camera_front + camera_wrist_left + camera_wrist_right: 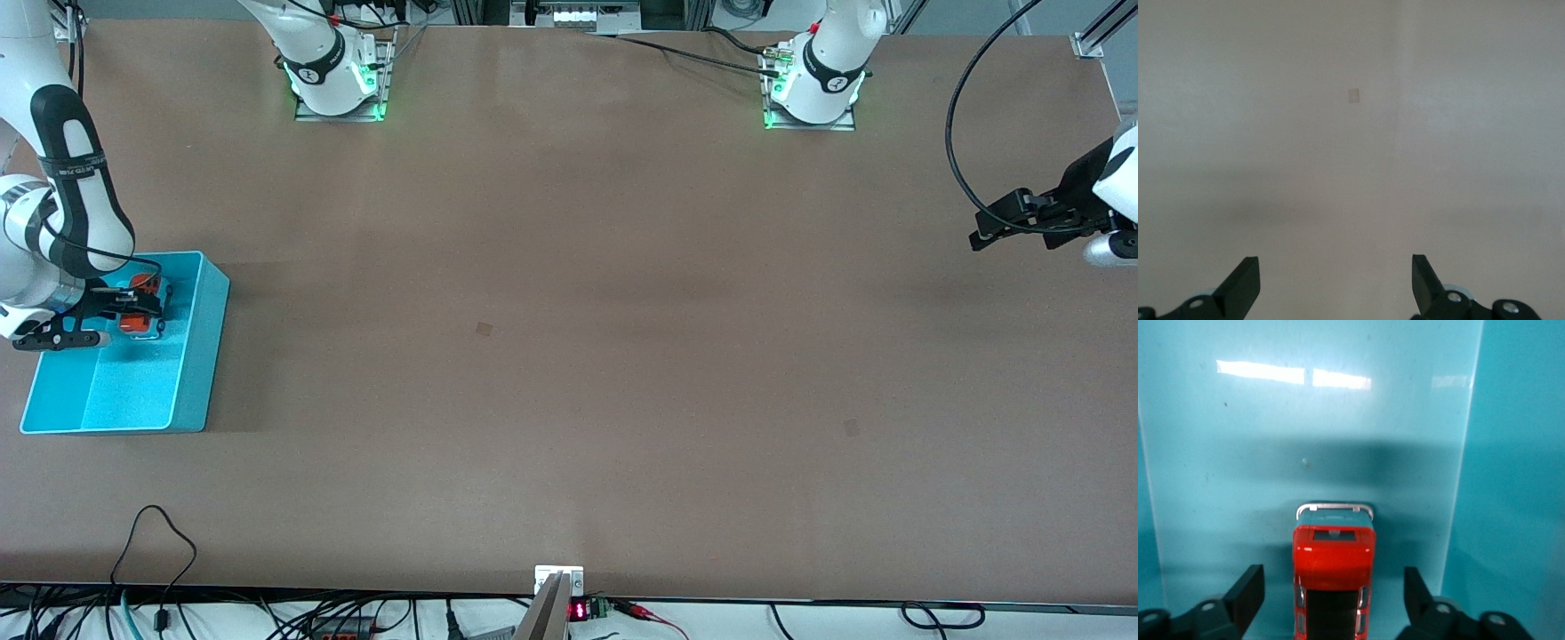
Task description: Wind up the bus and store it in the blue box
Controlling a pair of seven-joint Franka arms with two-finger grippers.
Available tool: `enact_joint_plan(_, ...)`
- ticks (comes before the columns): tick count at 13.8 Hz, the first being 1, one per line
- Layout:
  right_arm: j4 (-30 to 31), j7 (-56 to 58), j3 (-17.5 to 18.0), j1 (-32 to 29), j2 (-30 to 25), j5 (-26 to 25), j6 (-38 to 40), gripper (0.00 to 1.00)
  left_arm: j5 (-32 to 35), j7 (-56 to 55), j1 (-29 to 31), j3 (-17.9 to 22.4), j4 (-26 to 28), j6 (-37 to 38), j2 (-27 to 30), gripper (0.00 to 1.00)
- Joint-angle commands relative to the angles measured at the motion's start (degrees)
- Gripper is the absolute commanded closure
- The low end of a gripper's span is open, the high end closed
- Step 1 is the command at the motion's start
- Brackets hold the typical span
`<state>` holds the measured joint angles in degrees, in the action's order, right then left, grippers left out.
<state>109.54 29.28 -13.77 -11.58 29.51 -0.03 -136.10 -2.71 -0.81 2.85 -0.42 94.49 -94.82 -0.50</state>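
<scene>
Resting on the floor of the blue box [191,356], the bus [1333,577] sits between the spread fingers of the right gripper [1333,600], which reaches down inside the box without touching it. The left gripper [1336,283] waits, fingers spread wide, over bare table [569,311] well apart from the box.

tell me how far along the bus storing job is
Nearly finished. Done: the bus sits on the floor of the blue box, in the part farther from the front camera. In hand: the right claw is open around it with gaps on both sides, so it looks released. Left: lifting that arm clear. The left claw waits open over bare table.
</scene>
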Motion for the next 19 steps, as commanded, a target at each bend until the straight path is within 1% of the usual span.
enact_joint_plan(1, -2.82, 1.31, 0.67, 0.86, -6.46, 1.18, 8.96, 0.0, 0.68, 0.37, 0.14, -0.19, -0.44, 1.3, 0.68, 0.0)
enact_joint_plan(3, -7.29, 0.6, 1.81, 3.39, -10.33, -0.4, 17.57, 0.0, 0.68, 0.37, 0.23, -0.19, -0.44, 1.39, 0.68, 0.0)
enact_joint_plan(5, -12.56, 0.25, 2.78, 4.9, -12.88, -4.25, 26.1, 0.0, 0.68, 0.45, 0.23, -0.19, -0.44, 1.39, 0.68, 0.0)
enact_joint_plan(7, -17.23, -4.73, 5.67, 5.26, -15.96, -4.19, 35.5, 0.0, 0.68, 0.54, 0.14, -0.19, -0.44, 1.39, 0.77, 0.0)
enact_joint_plan(8, -19.34, -7.81, 7.86, 5.43, -17.19, -3.92, 39.29, 0.0, 0.68, 0.63, 0.23, -0.19, -0.44, 1.39, 0.68, 0.0)
enact_joint_plan(9, -21.62, -10.62, 10.58, 5.35, -17.99, -3.92, 43.16, 0.0, 0.68, 0.72, 0.23, -0.19, -0.62, 1.3, 0.68, 0.0)
enact_joint_plan(10, -24.17, -12.39, 12.34, 5.34, -18.17, -3.66, 48.07, 0.0, 0.68, 0.72, 0.14, -0.19, -0.71, 1.3, 0.68, 0.0)
enact_joint_plan(11, -25.85, -14.84, 14.1, 5.34, -18.43, -3.66, 50.99, 0.0, 0.68, 0.54, 0.14, -0.28, -0.79, 1.3, 0.68, 0.0)
enact_joint_plan(13, -26.57, -17.06, 15.87, 5.87, -20.19, -3.74, 54.43, 0.0, 0.42, 0.02, 0.14, -0.2, -0.88, 1.21, 0.68, 0.0)
enact_joint_plan(14, -26.66, -16.72, 15.88, 6.39, -20.46, -3.66, 57.06, 0.0, 0.51, 0.02, 0.14, -0.19, -0.8, 1.21, 0.68, 0.0)
enact_joint_plan(15, -26.13, -17.06, 15.97, 7.1, -22.55, -3.48, 57.69, 0.0, 0.42, -0.07, 0.14, -0.19, -0.8, 0.78, 0.68, 0.0)
enact_joint_plan(17, -24.12, -17.24, 15.27, 7.8, -23.79, -1.39, 57.26, 0.0, -0.63, -0.25, 0.23, -0.11, -0.8, 0.51, 0.68, 0.0)
enact_joint_plan(19, -22.09, -17.24, 15.18, 8.77, -25.46, -1.37, 56.73, 0.0, -0.63, -0.25, 0.31, -0.11, -0.71, 0.42, 0.77, 0.0)
